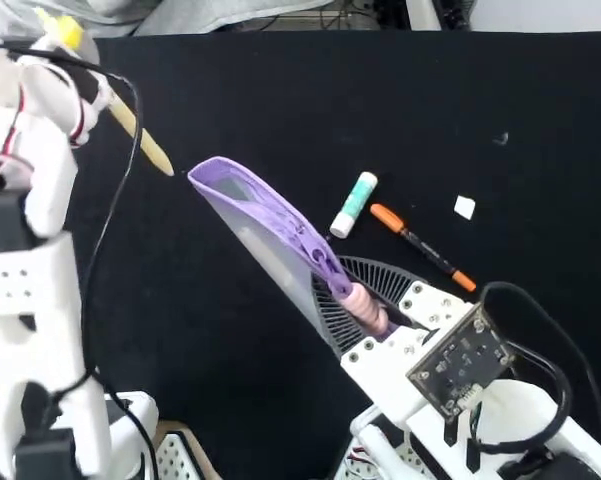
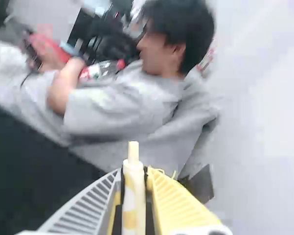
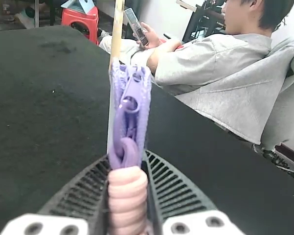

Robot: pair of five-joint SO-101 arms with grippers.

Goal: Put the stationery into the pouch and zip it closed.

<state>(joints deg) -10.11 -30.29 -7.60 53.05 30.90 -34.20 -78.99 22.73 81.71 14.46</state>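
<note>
My right gripper (image 1: 375,320) is shut on the pink coiled end (image 3: 127,193) of the purple pouch (image 1: 270,225) and holds it tilted up off the table, mouth toward the far left. The zipper pull (image 3: 129,104) hangs on the pouch's top edge. My left gripper (image 1: 90,92) is shut on a tan pencil (image 1: 142,140), whose tip is just short of the pouch's mouth. The same pencil (image 2: 132,188) stands between the left fingers, and it rises behind the pouch (image 3: 118,24). A white and green glue stick (image 1: 353,204), an orange pen (image 1: 422,246) and a small white eraser (image 1: 464,207) lie on the black table.
The black table (image 1: 280,90) has free room at the far middle and right. The left arm's white body (image 1: 30,260) stands along the left edge. A person sits beyond the table's far edge and touches nothing on it.
</note>
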